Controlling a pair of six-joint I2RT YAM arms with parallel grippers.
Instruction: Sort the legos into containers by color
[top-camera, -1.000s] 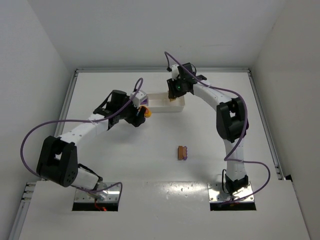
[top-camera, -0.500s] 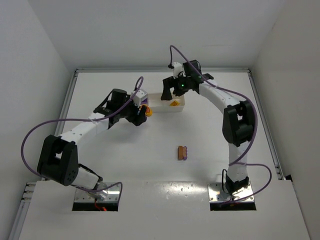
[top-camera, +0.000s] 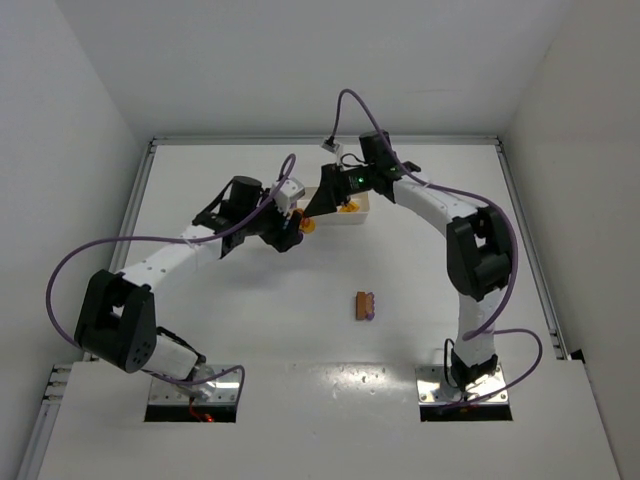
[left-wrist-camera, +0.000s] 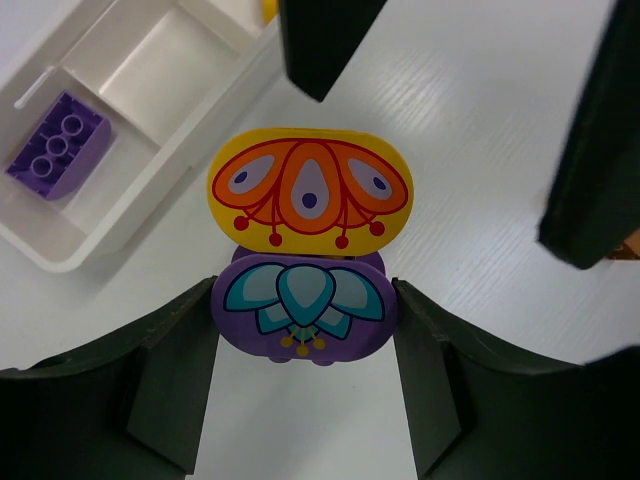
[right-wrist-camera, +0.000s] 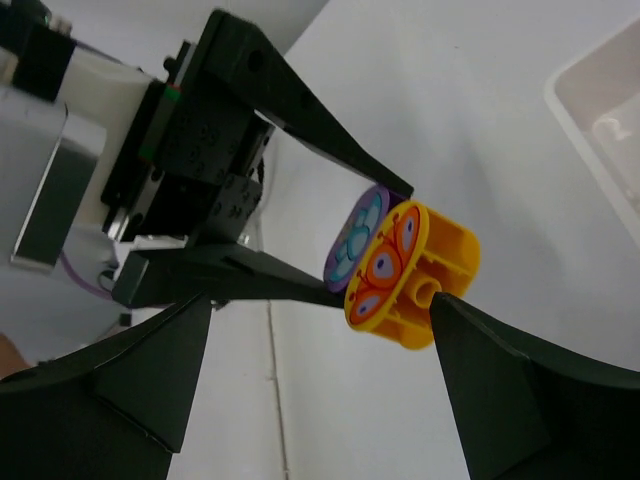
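My left gripper (left-wrist-camera: 305, 322) is shut on a purple lego (left-wrist-camera: 303, 312) with a flower print. A yellow-orange lego (left-wrist-camera: 310, 190) is joined to it and sticks out in front. In the top view this pair (top-camera: 305, 225) hangs just in front of the left end of the white tray of containers (top-camera: 352, 216). My right gripper (right-wrist-camera: 322, 300) is open and straddles the yellow-orange lego (right-wrist-camera: 415, 275), whose rim lies right at one of its fingers (right-wrist-camera: 500, 380). A purple brick (left-wrist-camera: 58, 158) lies in the tray's end compartment. A brown-red and purple lego (top-camera: 365, 305) lies on the table.
The tray's wall (left-wrist-camera: 150, 195) runs just behind the held pair. A bit of yellow (left-wrist-camera: 268, 8) shows in its far compartment. Both arms crowd together over the tray's front edge. Rails border the white table.
My right gripper opened over the tray, left a yellow piece in it, then swung left around the yellow-orange lego. My left arm shifted slightly right.
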